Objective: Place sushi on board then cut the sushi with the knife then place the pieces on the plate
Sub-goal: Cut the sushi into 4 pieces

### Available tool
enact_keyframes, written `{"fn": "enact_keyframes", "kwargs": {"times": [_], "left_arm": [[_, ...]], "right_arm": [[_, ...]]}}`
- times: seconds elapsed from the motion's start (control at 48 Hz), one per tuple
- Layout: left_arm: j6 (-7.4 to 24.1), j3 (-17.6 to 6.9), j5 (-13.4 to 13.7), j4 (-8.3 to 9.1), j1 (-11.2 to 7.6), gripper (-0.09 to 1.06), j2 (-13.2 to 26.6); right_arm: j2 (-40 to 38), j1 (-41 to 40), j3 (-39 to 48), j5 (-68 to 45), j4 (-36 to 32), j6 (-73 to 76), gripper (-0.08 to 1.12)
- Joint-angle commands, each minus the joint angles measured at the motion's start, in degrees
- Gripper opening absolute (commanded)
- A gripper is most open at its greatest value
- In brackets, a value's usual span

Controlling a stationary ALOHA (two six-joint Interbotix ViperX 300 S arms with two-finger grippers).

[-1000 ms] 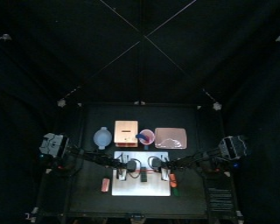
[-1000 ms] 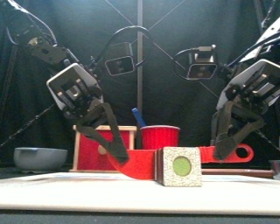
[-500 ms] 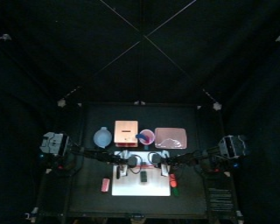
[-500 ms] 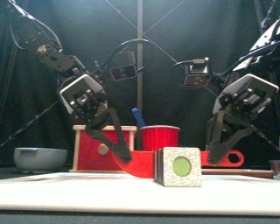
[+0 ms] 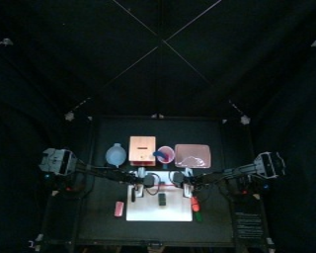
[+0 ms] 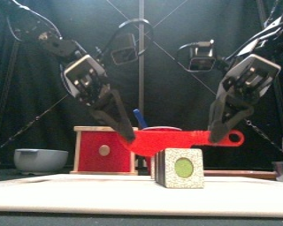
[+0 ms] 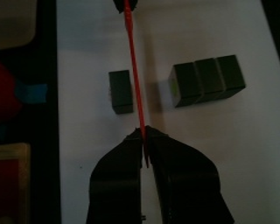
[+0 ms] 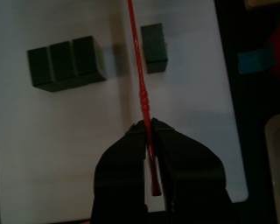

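Observation:
A red toy knife [image 6: 179,137] hangs level above the white cutting board [image 6: 61,196], held at both ends. My left gripper [image 6: 124,132] is shut on one end [image 7: 143,133] and my right gripper [image 6: 222,132] on the handle end [image 8: 147,128]. Below it the dark green sushi roll [image 6: 179,168] lies in two parts. A single slice [image 7: 119,92] sits apart from a block of three [image 7: 208,79]. The knife [image 8: 139,61] runs over the edge of the single slice [image 8: 156,48], next to the gap. It does not touch the sushi.
Behind the board stand a wooden box with a red drawer front [image 6: 103,150], a red cup [image 5: 165,154] with a blue knife [image 6: 138,117], a blue-grey bowl [image 6: 40,160] and the pink tray [image 5: 192,155]. Small reddish toys [image 5: 119,209] [image 5: 196,205] lie beside the board.
Both grippers have risen with the red knife, from down beside the sushi at board level to above the roll's top.

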Motion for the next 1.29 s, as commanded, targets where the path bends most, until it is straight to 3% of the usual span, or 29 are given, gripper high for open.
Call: {"fn": "enact_keyframes", "kwargs": {"times": [0.021,0.229,0.417,0.708,1.292], "left_arm": [[0.0,-0.9,-0.1,0.26,-3.08,0.44,-2.4],[-0.1,-1.6,0.3,-0.44,-7.12,0.44,-0.2],[-0.2,-2.5,1.1,-1.49,-8.61,0.44,1.2],[-0.1,-2.5,1.5,-2.64,-8.61,0.44,2.4],[-0.1,-2.1,1.7,-2.64,-8.17,0.44,3.3]], "right_arm": [[-3.8,1.8,-0.7,0.4,1.0,0.3,0.35],[-3.7,4.9,-0.8,0.3,3.3,0.3,0.35],[-3.3,5.8,-0.7,0.3,4.8,0.3,0.35],[-1.8,6.1,-0.8,0.2,4.9,0.3,0.35],[2.1,6.4,-1.0,-0.3,6.0,0.3,0.35]]}}
